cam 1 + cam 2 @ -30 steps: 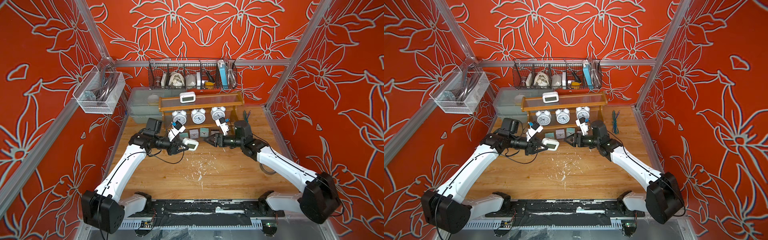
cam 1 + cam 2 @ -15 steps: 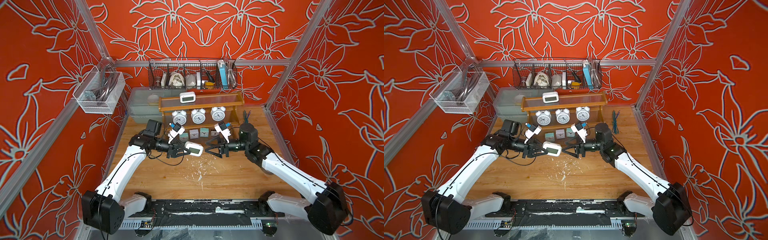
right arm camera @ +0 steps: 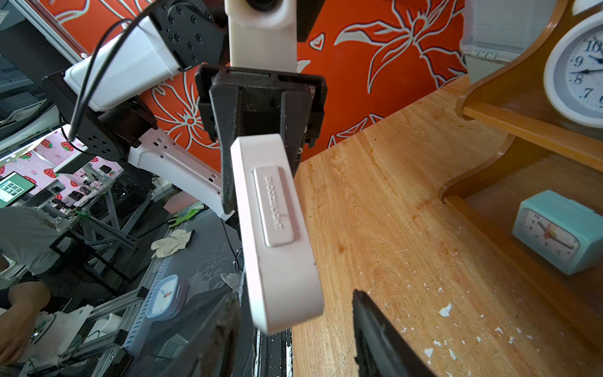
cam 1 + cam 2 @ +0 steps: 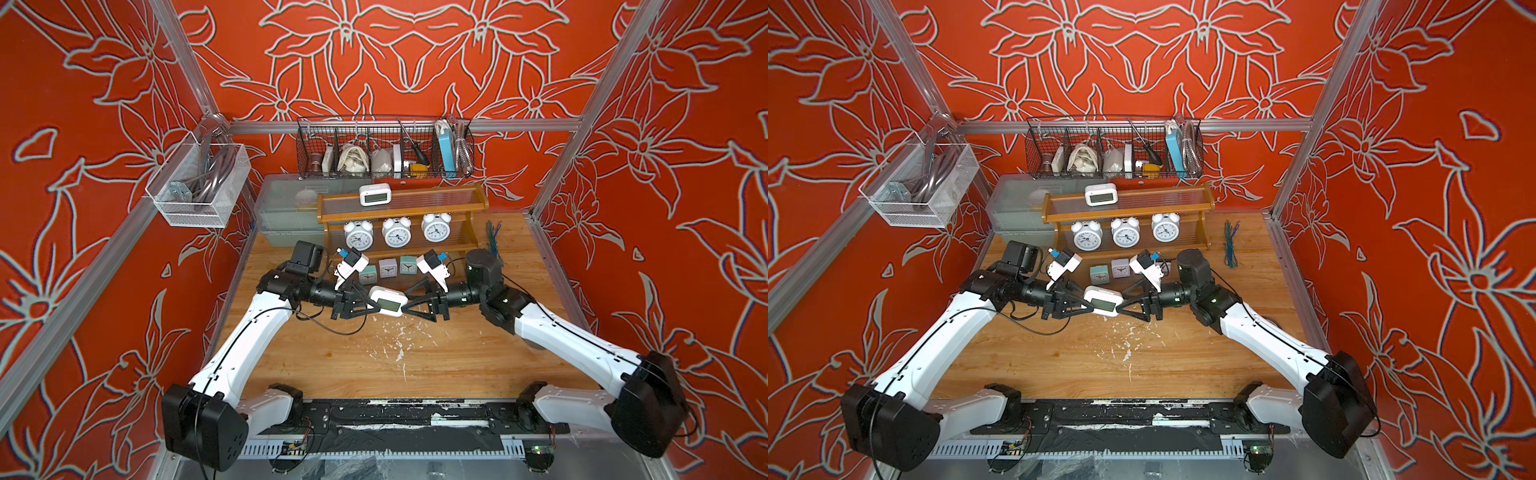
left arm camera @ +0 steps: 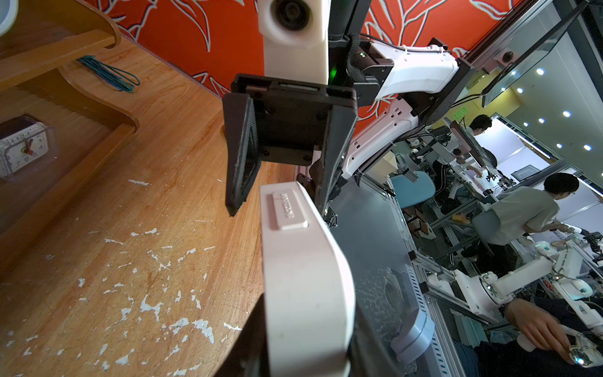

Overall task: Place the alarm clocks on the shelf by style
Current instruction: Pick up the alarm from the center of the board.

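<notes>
A white digital alarm clock (image 4: 388, 300) (image 4: 1102, 302) hangs above the table in front of the shelf (image 4: 415, 214). My left gripper (image 4: 374, 305) (image 5: 303, 359) is shut on its left end. My right gripper (image 4: 405, 305) (image 3: 290, 313) straddles the other end of that clock (image 3: 277, 228), open, with gaps beside both fingers. On the shelf's top tier stands another digital clock (image 4: 375, 194). Three twin-bell clocks (image 4: 397, 232) fill the middle tier. The bottom tier holds a teal clock (image 4: 368, 274), a white square clock (image 4: 387, 268) and a second teal one (image 4: 408, 264).
A black wire basket (image 4: 384, 149) hangs on the back wall above the shelf. A white mesh basket (image 4: 199, 183) is mounted on the left wall. Grey plastic bins (image 4: 286, 208) sit left of the shelf, and a green wire bundle (image 4: 494, 237) lies to its right.
My left gripper raised the digital clock a little. My right gripper left the shelf's bottom tier, came in around the clock's other end, and its jaws narrowed.
</notes>
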`<action>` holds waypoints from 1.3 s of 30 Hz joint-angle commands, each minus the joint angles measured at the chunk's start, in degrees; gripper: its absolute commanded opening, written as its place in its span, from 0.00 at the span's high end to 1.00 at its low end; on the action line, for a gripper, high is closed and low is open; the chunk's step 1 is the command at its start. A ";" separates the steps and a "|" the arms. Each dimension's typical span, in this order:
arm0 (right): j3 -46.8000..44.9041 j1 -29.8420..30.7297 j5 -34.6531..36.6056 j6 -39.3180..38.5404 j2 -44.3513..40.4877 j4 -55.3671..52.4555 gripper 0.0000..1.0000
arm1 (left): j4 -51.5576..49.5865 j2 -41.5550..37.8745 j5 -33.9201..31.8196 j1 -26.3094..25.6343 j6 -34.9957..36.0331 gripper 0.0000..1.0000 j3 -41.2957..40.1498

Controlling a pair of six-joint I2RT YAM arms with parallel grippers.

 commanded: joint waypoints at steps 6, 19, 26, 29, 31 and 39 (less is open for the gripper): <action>3.30 0.52 -2.58 1.04 1.93 3.03 0.48 | -1.12 -1.06 2.32 0.43 1.83 0.87 -0.90; 6.36 0.43 -5.91 -1.01 4.43 1.37 0.69 | -1.73 -1.25 2.13 0.45 2.42 0.86 -1.16; 10.28 -1.62 -6.07 -8.36 3.07 -7.82 0.84 | -1.92 -1.41 0.33 0.40 2.23 0.69 -1.34; 11.44 -3.93 -4.70 -11.18 1.93 -10.87 0.86 | -2.34 -1.63 -2.08 0.60 2.22 0.46 -1.00; 12.06 -5.91 -3.66 -11.93 1.28 -12.12 0.87 | -3.07 -2.01 -3.93 1.10 2.69 0.40 -0.53; 20.14 -10.09 9.26 -20.34 1.93 -23.81 0.90 | -1.84 -3.41 -6.55 6.67 0.18 0.34 -0.15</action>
